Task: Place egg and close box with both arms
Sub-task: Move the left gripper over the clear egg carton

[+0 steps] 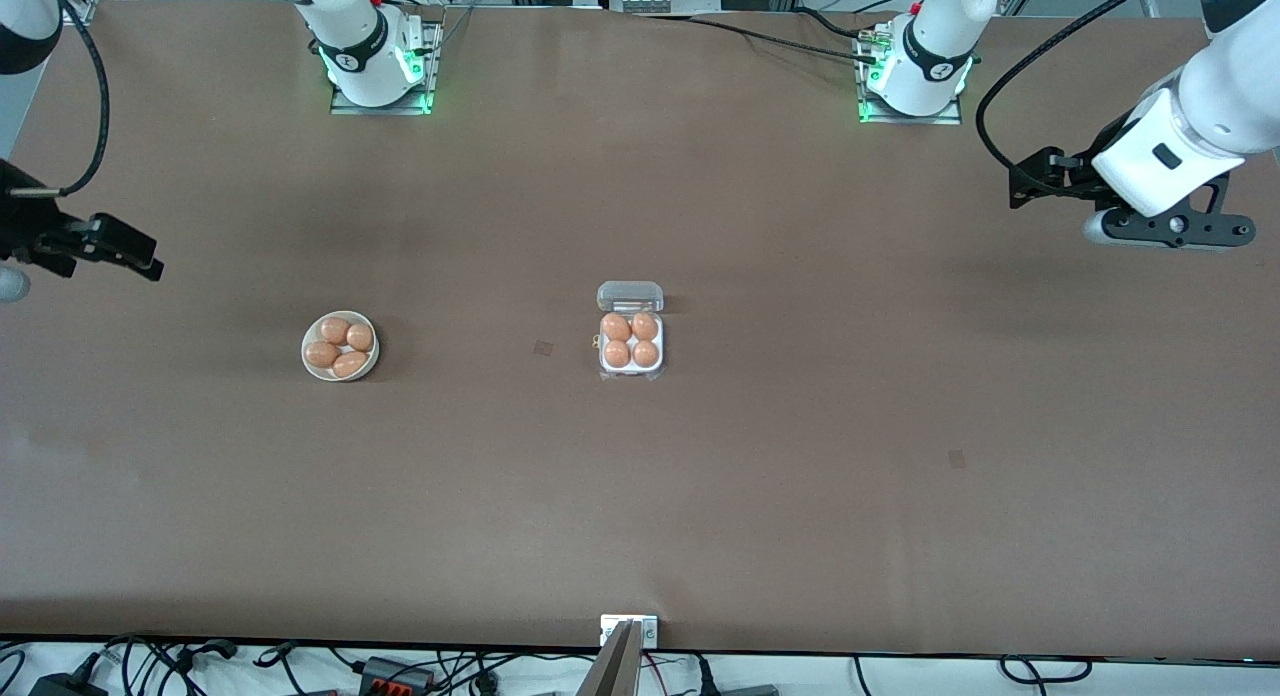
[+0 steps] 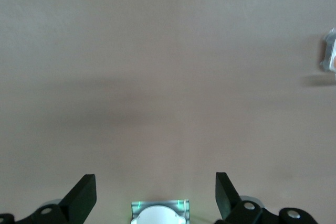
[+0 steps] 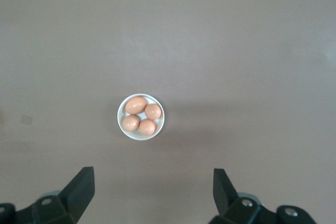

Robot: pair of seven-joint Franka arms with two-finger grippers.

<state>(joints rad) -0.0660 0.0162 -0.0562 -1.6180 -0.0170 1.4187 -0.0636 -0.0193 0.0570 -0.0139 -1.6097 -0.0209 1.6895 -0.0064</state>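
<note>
While both arms wait raised at the two ends, the brown tabletop [image 1: 800,456] spreads wide beneath them. The left arm [image 1: 1215,106] reaches in over its own end of the tabletop, and the left pincer [image 1: 1030,179] hangs in the air there with its fingers [image 2: 81,198] spread wide apart and nothing between them. The right arm [image 1: 25,26] comes in at its end, and the right pincer [image 1: 125,246] hangs above the bare surface there, its fingers [image 3: 79,190] likewise wide open and holding nothing.

Near the middle of the tabletop sits the box [image 1: 631,348], a small white carton with its clear lid [image 1: 630,296] swung open and lying flat on the side toward the arm bases. All four cells are filled with brown eggs [image 1: 616,327].

Beside the box, toward the right arm's end and well apart from it, stands a round white bowl [image 1: 309,361] with four more brown eggs [image 1: 335,330] in it. In the right wrist view the bowl [image 3: 122,126] lies ahead of the open fingers.

A small dark patch [image 1: 543,348] marks the surface between bowl and box.
</note>
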